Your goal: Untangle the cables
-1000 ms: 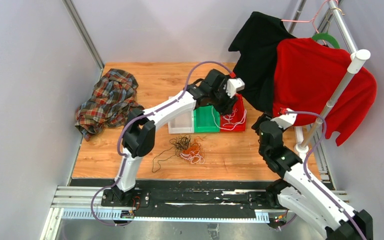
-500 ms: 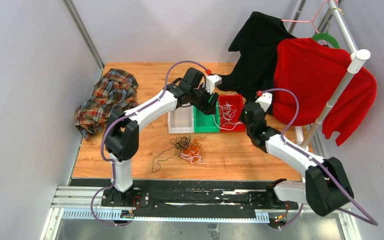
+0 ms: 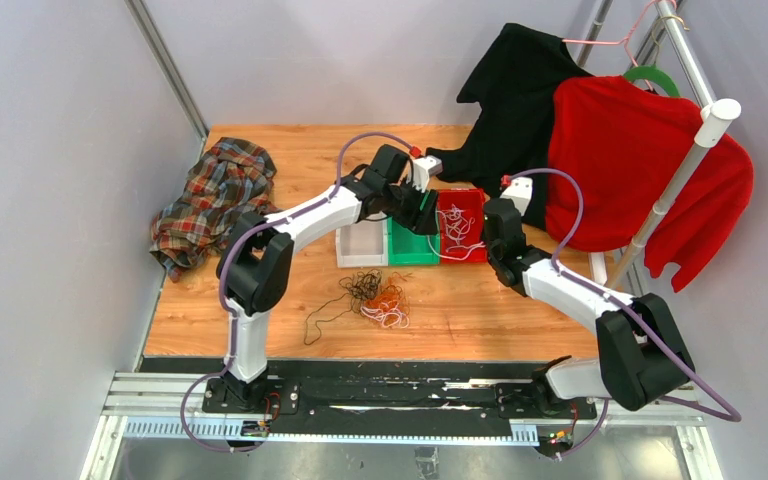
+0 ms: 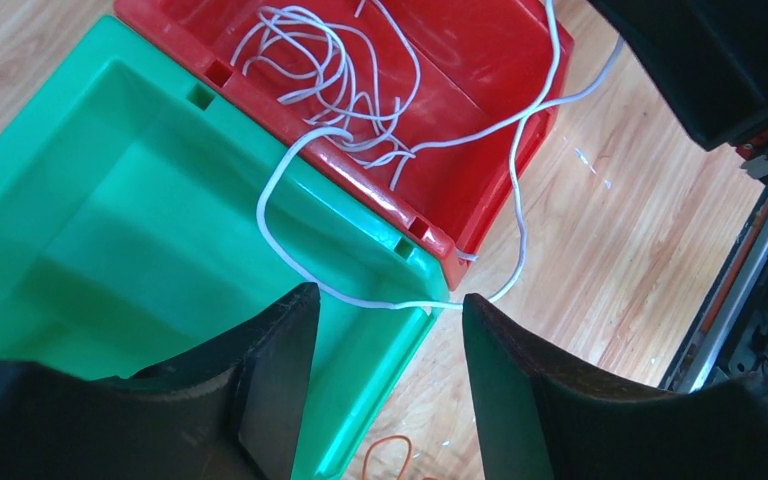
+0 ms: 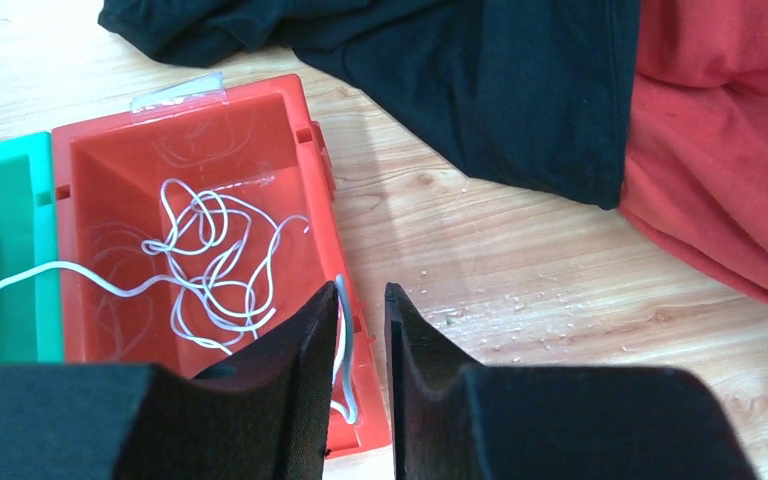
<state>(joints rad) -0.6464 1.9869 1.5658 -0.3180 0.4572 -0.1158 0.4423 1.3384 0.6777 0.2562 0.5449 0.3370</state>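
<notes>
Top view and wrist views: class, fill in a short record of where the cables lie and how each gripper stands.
white cable: mostly in red bin, one loop spilling into green bin
remaining tangle: black, orange and white, on table before the bins
left gripper: open, over green bin's corner
right gripper: narrow gap, a cable strand in it

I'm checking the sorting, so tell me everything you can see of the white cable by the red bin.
The white cable is very thin, limp and smooth, seemingly plastic-coated. Most of it lies in loose overlapping loops on the floor of the red bin. One loop spills over the shared rim into the green bin, crosses its corner onto the wooden table and climbs back over the red bin's wall, beside the slightly parted fingers of the right gripper.
</notes>
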